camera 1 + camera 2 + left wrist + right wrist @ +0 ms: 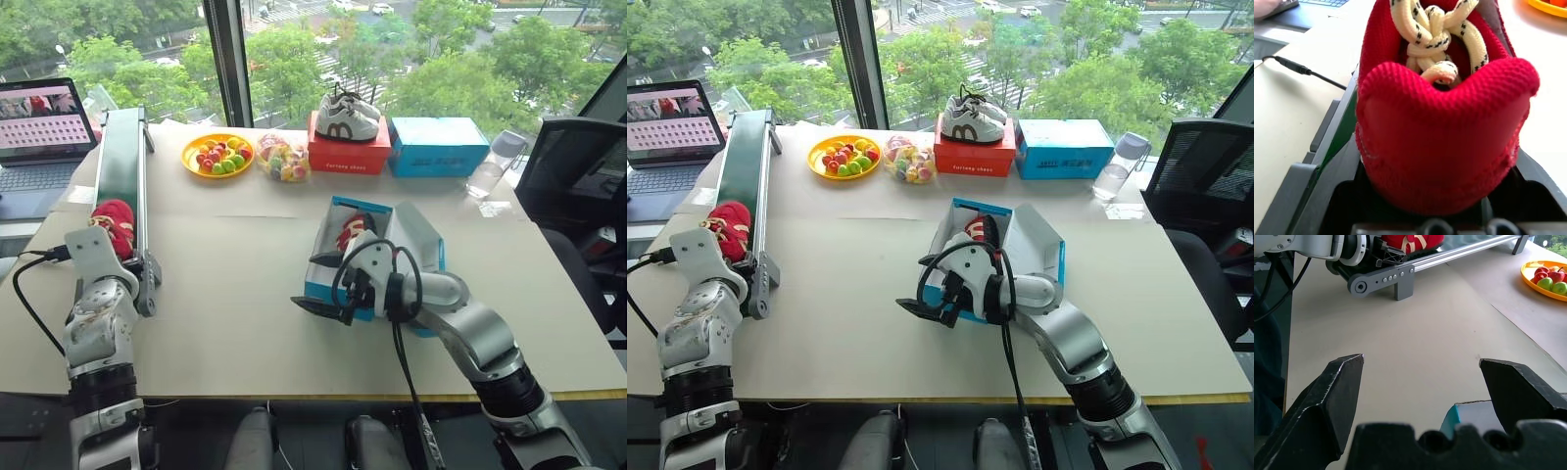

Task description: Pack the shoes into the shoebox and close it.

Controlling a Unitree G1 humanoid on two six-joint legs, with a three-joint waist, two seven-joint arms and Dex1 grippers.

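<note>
Pale surface seen from above. At 9 o'clock, a red shoe on the near end of a green conveyor, heel toward the left hand, likely lined up for pickup; grip closing on it. At centre, open blue shoebox already holding the other red shoe. Right hand moving at the box's 8 o'clock corner, fingers wide apart, empty
</note>
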